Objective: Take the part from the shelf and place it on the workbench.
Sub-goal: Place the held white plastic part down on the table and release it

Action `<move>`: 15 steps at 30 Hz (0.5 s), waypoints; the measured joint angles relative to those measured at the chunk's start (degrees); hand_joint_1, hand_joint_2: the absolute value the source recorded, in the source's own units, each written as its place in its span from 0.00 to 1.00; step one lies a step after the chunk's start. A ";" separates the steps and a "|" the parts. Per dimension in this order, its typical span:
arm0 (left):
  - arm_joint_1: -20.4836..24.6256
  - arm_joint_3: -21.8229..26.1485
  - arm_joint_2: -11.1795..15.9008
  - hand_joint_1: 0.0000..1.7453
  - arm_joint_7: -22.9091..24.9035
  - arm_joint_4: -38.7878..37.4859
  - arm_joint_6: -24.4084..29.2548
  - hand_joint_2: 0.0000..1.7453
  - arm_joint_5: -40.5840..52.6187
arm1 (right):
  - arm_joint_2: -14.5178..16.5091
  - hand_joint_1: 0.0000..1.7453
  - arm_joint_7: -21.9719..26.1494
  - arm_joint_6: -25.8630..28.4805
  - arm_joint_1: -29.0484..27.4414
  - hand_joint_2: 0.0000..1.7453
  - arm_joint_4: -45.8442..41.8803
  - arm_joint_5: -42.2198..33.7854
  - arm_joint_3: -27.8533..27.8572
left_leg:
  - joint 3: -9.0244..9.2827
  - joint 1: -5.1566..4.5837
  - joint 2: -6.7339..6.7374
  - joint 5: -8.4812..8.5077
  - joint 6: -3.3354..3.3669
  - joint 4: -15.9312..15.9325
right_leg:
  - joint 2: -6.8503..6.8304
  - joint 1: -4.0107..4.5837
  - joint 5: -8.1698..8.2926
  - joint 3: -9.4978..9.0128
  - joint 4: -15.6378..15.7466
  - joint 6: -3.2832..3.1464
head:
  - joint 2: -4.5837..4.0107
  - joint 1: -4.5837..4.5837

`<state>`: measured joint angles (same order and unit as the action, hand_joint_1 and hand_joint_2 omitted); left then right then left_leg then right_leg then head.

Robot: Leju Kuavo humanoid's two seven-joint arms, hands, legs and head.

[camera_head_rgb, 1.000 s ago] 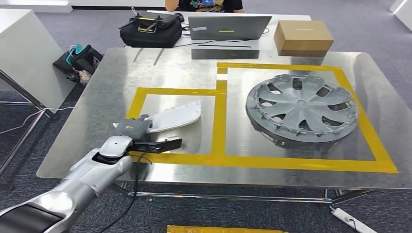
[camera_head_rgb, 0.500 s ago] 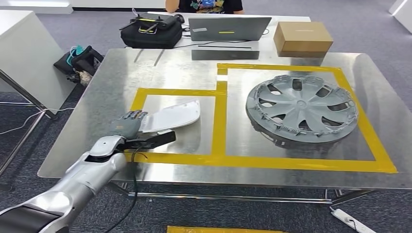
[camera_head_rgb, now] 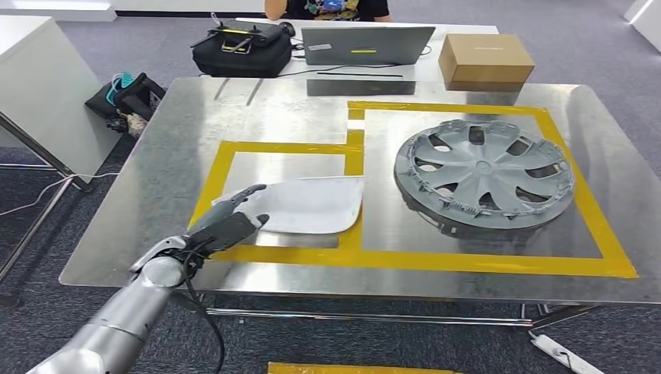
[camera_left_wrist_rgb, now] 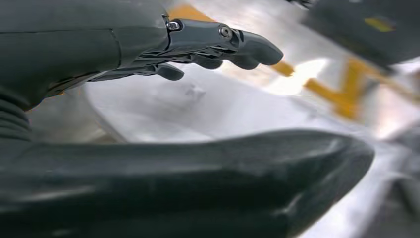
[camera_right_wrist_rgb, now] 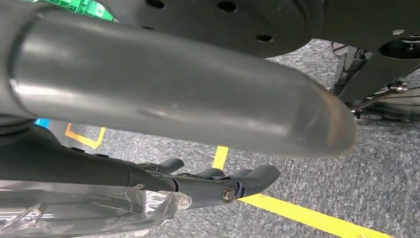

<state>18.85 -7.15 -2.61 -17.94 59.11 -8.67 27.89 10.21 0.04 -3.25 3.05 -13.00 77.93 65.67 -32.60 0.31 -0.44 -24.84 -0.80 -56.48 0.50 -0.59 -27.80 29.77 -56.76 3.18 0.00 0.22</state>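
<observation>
From the head view you see the white part (camera_head_rgb: 308,204), a flat, smooth plastic panel with rounded corners, lying on the brushed-metal worktop (camera_head_rgb: 156,164). It sits inside the smaller of two rectangles marked in yellow tape (camera_head_rgb: 352,181), its right edge just touching the tape strip between them. The left hand (camera_head_rgb: 227,220) is at the part's near corner, its dark fingers stretched out over that edge; you cannot tell from here whether they grip it or only rest on it. In the larger rectangle lies a grey wheel cover (camera_head_rgb: 483,173), round, spoked and matte, well apart from the part. Beyond the worktop stand a brown cardboard box (camera_head_rgb: 486,59), a laptop (camera_head_rgb: 366,44) and a black bag (camera_head_rgb: 243,48).

In the left wrist view you look along the left hand: the fingers (camera_left_wrist_rgb: 233,42) reach out above the glossy white part (camera_left_wrist_rgb: 198,106), the thick thumb below it, with the panel between them and a gap showing under the fingers.

In the right wrist view the right hand (camera_right_wrist_rgb: 208,183) hangs over grey carpet (camera_right_wrist_rgb: 386,168) with yellow floor lines, fingers loosely extended and holding nothing.
</observation>
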 joint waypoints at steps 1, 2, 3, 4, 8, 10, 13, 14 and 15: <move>-1.56 0.02 0.22 0.00 -1.41 2.79 -1.73 0.00 -4.13 | -0.01 0.00 0.20 0.03 -0.14 0.00 0.00 -0.30 0.02 | 0.00 0.00 0.01 -0.01 -0.01 0.00 | 0.02 0.00 -0.01 0.01 0.00 -0.01 | 0.00 -0.02; -3.10 0.05 0.46 0.00 -2.66 5.67 -3.26 0.00 -7.93 | -0.01 0.00 0.38 0.07 -0.28 0.00 0.00 -0.52 0.05 | -0.02 0.00 0.01 -0.01 -0.01 0.00 | 0.01 0.00 -0.02 0.02 0.00 -0.02 | 0.00 -0.02; -4.53 0.08 0.73 0.00 -3.71 8.53 -4.55 0.00 -11.20 | -0.01 0.00 0.50 0.13 -0.40 0.00 0.00 -0.67 0.09 | -0.03 0.00 0.00 -0.02 -0.01 0.00 | -0.01 0.00 -0.04 0.03 0.00 -0.03 | 0.00 -0.02; -5.78 0.12 1.03 0.00 -4.49 11.06 -5.67 0.00 -13.80 | -0.01 0.00 0.62 0.17 -0.48 0.00 0.01 -0.78 0.13 | -0.05 0.00 -0.01 -0.02 -0.01 0.01 | -0.04 0.00 -0.06 0.04 0.00 -0.04 | 0.00 -0.02; -8.78 0.24 1.97 0.00 -5.85 17.80 -7.69 0.00 -18.51 | -0.01 0.00 0.85 0.25 -0.49 0.00 0.01 -1.02 0.19 | -0.06 0.00 -0.02 -0.02 -0.01 0.02 | -0.08 0.00 -0.08 0.03 0.00 -0.06 | 0.00 -0.01; -10.44 0.66 2.21 0.00 -7.31 20.90 -9.29 0.00 -23.13 | -0.01 0.00 0.91 0.31 -0.52 0.00 0.01 -1.32 0.26 | -0.05 0.00 -0.01 -0.02 -0.02 0.02 | -0.03 0.00 -0.07 0.04 0.00 -0.06 | 0.00 -0.01; -13.86 2.15 1.95 0.00 -9.66 26.71 -12.89 0.00 -33.32 | -0.01 0.00 0.92 0.43 -0.65 0.00 0.00 -2.17 0.67 | -0.04 0.00 0.01 -0.02 -0.02 0.03 | -0.02 0.00 -0.07 0.05 0.00 -0.07 | 0.00 -0.02; -15.15 2.68 1.72 0.00 -10.18 28.67 -13.68 0.00 -35.76 | -0.01 0.00 0.92 0.46 -0.67 0.00 0.00 -2.43 0.88 | -0.05 0.00 0.01 -0.02 -0.01 0.03 | -0.03 0.00 -0.07 0.04 0.00 -0.07 | 0.00 -0.02; -16.52 3.17 1.44 0.00 -10.67 30.68 -14.24 0.00 -37.49 | -0.01 0.00 0.92 0.48 -0.67 0.00 0.00 -2.64 1.10 | -0.05 0.00 0.00 -0.02 -0.01 0.03 | -0.04 0.00 -0.07 0.04 0.00 -0.07 | 0.00 -0.01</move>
<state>2.33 -3.98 -1.17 -28.61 89.79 -22.92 -9.60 10.21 0.96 -2.77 2.38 -13.00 75.29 66.78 -32.64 0.30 -0.44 -24.86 -0.81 -56.45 0.46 -0.59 -27.87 29.81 -56.76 3.11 0.00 0.21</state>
